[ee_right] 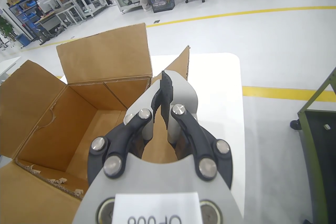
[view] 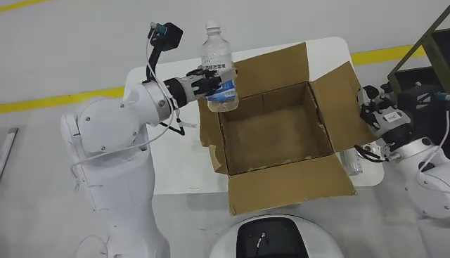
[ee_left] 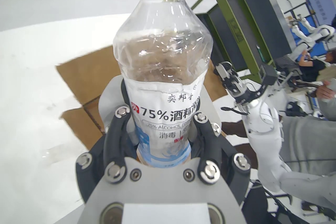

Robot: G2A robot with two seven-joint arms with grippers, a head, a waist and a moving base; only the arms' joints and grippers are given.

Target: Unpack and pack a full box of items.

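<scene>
1. The left jaws were clenched around the lower, labelled part of a clear plastic bottle (view: 217,61) (ee_left: 162,51), holding it upright with its white cap (view: 212,27) on top.
2. In the top view, the bottle hung in the air over the far left corner of an open cardboard box (view: 274,103) (ee_right: 39,109).
3. The box stood on a white surface (view: 176,166) with its four flaps spread open and its brown floor showing.
4. The right jaws were pressed together with nothing between them, outside the box and just beside its right flap (view: 344,103).
5. A green-framed rack (view: 422,40) stood on the floor, past the right arm.
</scene>
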